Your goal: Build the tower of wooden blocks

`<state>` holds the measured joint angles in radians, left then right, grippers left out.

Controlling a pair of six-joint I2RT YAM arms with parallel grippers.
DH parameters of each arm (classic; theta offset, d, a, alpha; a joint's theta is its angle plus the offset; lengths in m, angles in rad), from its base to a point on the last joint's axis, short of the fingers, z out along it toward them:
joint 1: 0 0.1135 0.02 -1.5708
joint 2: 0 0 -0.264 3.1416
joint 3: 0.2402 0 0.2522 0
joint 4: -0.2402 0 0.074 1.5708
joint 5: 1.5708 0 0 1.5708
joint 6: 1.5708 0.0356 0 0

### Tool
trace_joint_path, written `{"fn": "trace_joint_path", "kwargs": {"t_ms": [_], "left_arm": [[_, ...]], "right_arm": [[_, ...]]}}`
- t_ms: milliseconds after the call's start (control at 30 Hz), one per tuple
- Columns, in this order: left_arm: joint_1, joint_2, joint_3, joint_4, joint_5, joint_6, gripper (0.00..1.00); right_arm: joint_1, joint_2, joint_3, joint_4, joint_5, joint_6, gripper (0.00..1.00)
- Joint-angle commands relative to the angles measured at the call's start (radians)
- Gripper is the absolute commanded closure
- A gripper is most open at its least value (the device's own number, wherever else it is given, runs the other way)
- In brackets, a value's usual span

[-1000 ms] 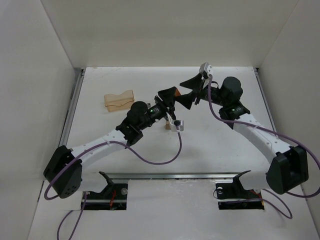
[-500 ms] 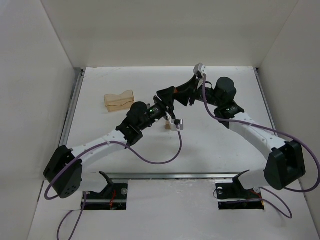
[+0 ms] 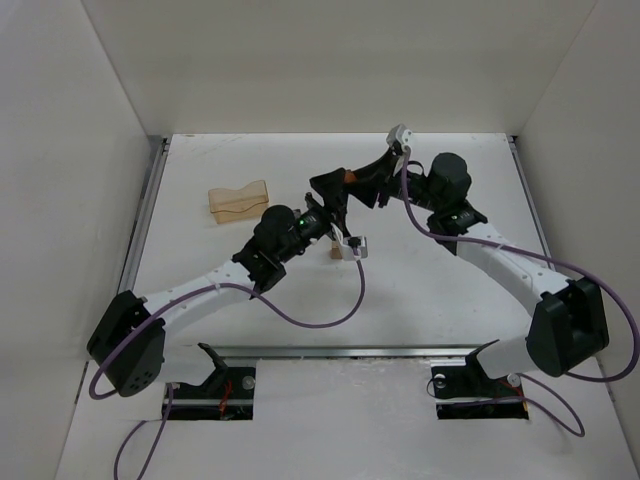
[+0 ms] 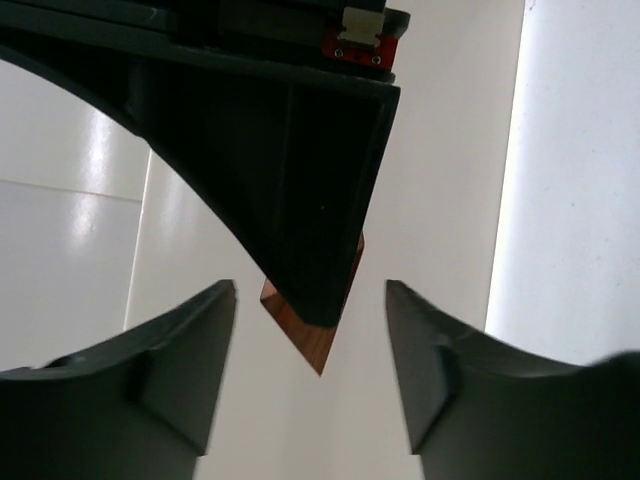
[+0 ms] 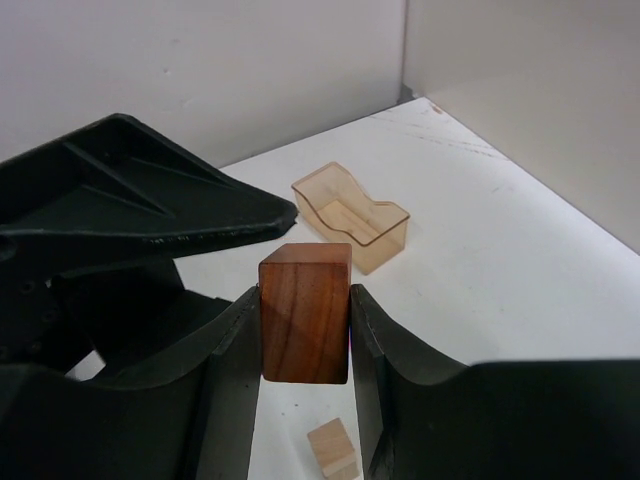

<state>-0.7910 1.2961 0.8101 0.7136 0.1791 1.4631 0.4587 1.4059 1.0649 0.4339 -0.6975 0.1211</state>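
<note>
Above the middle of the bench, the right fingers clamp the reddish-brown block by two flat faces while the left fingers stand apart on either side, holding nothing (the tan cuboid lies below), so the block is best lowered squarely, untilted, onto that cuboid.

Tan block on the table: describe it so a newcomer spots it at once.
On the white table, look to the middle, where the right pincer grips a reddish-brown block. The tan block lies loose on the table close by. It is paler than the held block, and solid, unlike the translucent amber tray further left.
</note>
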Motion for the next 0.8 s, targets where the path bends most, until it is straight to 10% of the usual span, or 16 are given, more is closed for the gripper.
{"fn": "trace_joint_path", "kwargs": {"t_ms": [0, 167, 433, 767], "left_arm": [[-0.007, -0.041, -0.018, 0.047, -0.029, -0.026, 0.39], [-0.007, -0.066, -0.028, 0.084, -0.131, -0.09, 0.0], [-0.007, -0.233, -0.014, -0.225, -0.288, -0.329, 0.0], [0.078, -0.313, 0.13, -0.818, -0.329, -1.151, 0.0]], "right_arm": [[-0.005, -0.027, 0.009, 0.043, 0.036, -0.06, 1.0], [-0.005, -0.004, 0.052, -0.059, 0.001, -0.133, 1.0], [-0.071, 0.079, 0.168, -0.279, -0.192, -0.447, 1.0], [-0.138, 0.238, 0.274, -0.517, -0.697, -0.89, 1.0]]}}
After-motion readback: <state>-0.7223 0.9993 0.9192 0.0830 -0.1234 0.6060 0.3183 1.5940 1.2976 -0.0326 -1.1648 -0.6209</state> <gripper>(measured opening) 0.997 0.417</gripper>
